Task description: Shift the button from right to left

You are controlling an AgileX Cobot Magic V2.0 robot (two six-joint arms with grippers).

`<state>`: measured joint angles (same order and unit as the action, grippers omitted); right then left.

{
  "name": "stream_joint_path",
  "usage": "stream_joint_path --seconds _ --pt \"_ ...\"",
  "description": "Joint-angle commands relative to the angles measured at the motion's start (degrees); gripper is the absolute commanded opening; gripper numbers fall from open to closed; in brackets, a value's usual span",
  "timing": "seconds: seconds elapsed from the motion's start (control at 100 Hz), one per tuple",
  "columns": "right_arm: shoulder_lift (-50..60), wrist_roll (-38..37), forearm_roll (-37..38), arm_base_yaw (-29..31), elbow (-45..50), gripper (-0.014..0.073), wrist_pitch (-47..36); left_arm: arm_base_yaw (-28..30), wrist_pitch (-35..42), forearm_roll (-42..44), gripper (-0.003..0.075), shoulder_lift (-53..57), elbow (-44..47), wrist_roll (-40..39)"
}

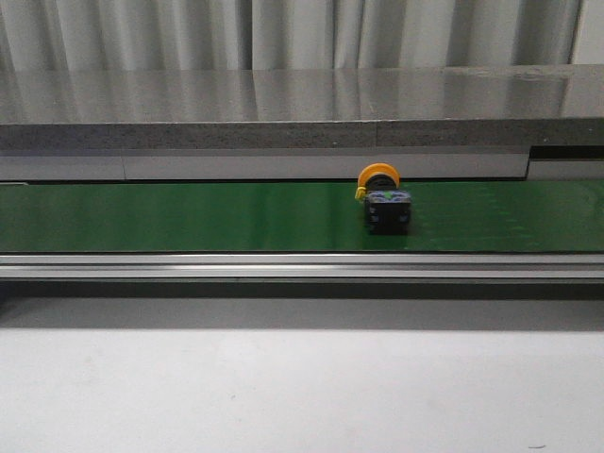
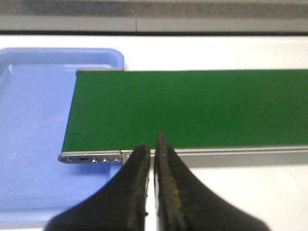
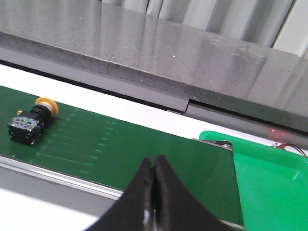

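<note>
A long grey wall point(image 1: 283, 94) with a shiny top runs across the back, with pale curtains point(image 1: 283, 33) behind it. In front of it lies the white surface point(image 1: 283, 387).

On the surface sits a long green belt point(image 1: 189, 215) with a silver rail point(image 1: 283, 267) along its near edge. The belt runs from side to side across the front view.

At one end of the belt, in the left wrist view, there is a blue tray point(image 2: 33, 125). The end of the belt sits over the tray. At the other end, in the right wrist view, there is a green tray point(image 3: 269, 178) just beside the end of the belt.

The left claw point(image 2: 153, 159) is black. Its two fingers are pressed close together, with only a thin line between them, and it holds nothing. It hangs over the near rail, close to the blue tray end of the belt. The button does not show in this view.

The right claw point(image 3: 154, 166) is black too. Its fingers are squeezed together and it holds nothing. It hangs over the near edge of the belt, near the green tray end.

The button point(image 1: 383, 200) lies on its side on the green belt, a little right of the middle in the front view. Its round orange-yellow cap points to the back wall and its dark blocky body points to the front. It is well apart from the right claw, further along the belt, away from the green tray. Nothing touches it.
</note>
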<state>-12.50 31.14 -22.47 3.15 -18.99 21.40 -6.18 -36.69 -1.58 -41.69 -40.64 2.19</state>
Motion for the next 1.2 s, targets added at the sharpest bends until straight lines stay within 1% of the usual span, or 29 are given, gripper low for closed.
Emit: stream_joint_path --seconds 0.0,0.17,0.34,0.41,0.48,0.52,0.53,0.55,0.56,0.57,0.58,0.59,0.6,0.62,0.63,0.64,0.65,0.67,0.72,0.76,0.84,1.0,1.08,1.19 --pt "-0.31 0.48 -0.94 -0.10 -1.57 -0.0068 -4.32 -0.41 0.64 -0.76 0.0005 -5.61 -5.29 -0.61" --pt "-0.31 0.48 -0.94 -0.10 -1.57 -0.0068 -4.32 -0.41 1.81 -0.76 0.0005 -14.17 -9.61 -0.61" --pt "-0.31 0.48 -0.94 -0.10 -1.57 -0.0068 -4.32 -0.41 3.18 -0.76 0.0006 -18.80 -11.82 -0.61" --pt "-0.31 0.48 -0.94 -0.10 -1.57 -0.0068 -4.32 -0.41 3.18 -0.76 0.0035 -19.63 -12.21 -0.61" --pt "-0.31 0.48 -0.94 -0.10 -1.57 -0.0068 -4.32 -0.41 3.18 -0.76 0.0137 -20.04 -12.35 -0.49" --pt "-0.31 0.48 -0.94 -0.10 -1.57 -0.0068 -4.32 -0.41 3.18 -0.76 0.0236 -20.04 -12.35 -0.49" --pt "-0.31 0.48 -0.94 -0.10 -1.57 -0.0068 -4.32 -0.41 3.18 -0.76 0.0276 -20.04 -12.35 -0.49" --pt "-0.31 0.48 -0.94 -0.10 -1.57 -0.0068 -4.32 -0.41 3.18 -0.76 0.0318 -20.04 -12.35 -0.49" --pt "-0.31 0.48 -0.94 -0.10 -1.57 -0.0068 -4.32 -0.41 3.18 -0.76 0.0361 -20.04 -12.35 -0.49" --pt "-0.31 0.48 -0.94 -0.10 -1.57 -0.0068 -4.32 -0.41 3.18 -0.76 0.0384 -20.04 -12.35 -0.49" --pt "-0.31 0.48 -0.94 -0.10 -1.57 -0.0068 -4.32 -0.41 3.18 -0.76 0.0428 -20.04 -12.35 -0.49" --pt "-0.31 0.48 -0.94 -0.10 -1.57 -0.0068 -4.32 -0.41 3.18 -0.76 0.0450 -20.04 -12.35 -0.49" --pt "-0.31 0.48 -0.94 -0.10 -1.57 -0.0068 -4.32 -0.41 3.18 -0.76 0.0494 -20.04 -12.35 -0.49" --pt "-0.31 0.48 -0.94 -0.10 -1.57 -0.0068 -4.32 -0.41 3.18 -0.76 0.0536 -20.04 -12.35 -0.49" --pt "-0.31 0.48 -0.94 -0.10 -1.57 -0.0068 -4.32 -0.41 3.30 -0.76 0.0575 -20.04 -12.35 -0.49" --pt "-0.31 0.48 -0.94 -0.10 -1.57 -0.0068 -4.32 -0.41 3.43 -0.76 0.0594 -20.04 -12.35 -0.49" --pt "-0.31 0.48 -0.94 -0.10 -1.57 -0.0068 -4.32 -0.41 3.46 -0.81 0.0628 -20.04 -12.35 -0.49" --pt "-0.31 0.48 -0.94 -0.10 -1.57 -0.0068 -4.32 -0.41 3.46 -1.20 0.0671 -20.13 -12.35 -0.49" --pt "-0.31 0.48 -0.94 -0.10 -1.57 -0.0068 -4.32 -0.41 3.46 -2.29 0.0737 -20.13 -12.35 -0.49" --pt "-0.31 0.48 -0.94 -0.10 -1.57 -0.0068 -4.32 -0.41 3.46 -3.36 0.0738 -20.16 -12.35 -0.41" --pt "-0.31 0.48 -0.94 -0.10 -1.57 -0.0068 -4.32 -1.48 3.03 -4.60 0.0702 -20.65 -12.71 0.02" --pt "-0.31 0.48 -0.94 -0.10 -1.57 -0.0068 -4.32 -7.47 3.63 -4.82 0.0643 -23.86 -14.62 0.02" --pt "-0.31 0.48 -0.94 -0.10 -1.57 -0.0068 -4.32 -10.95 4.20 -5.79 0.0641 -26.76 -16.82 0.02" --pt "-0.31 0.48 -0.94 -0.10 -1.57 -0.0068 -4.32 -14.11 4.59 -7.07 0.0641 -32.13 -20.25 0.02"
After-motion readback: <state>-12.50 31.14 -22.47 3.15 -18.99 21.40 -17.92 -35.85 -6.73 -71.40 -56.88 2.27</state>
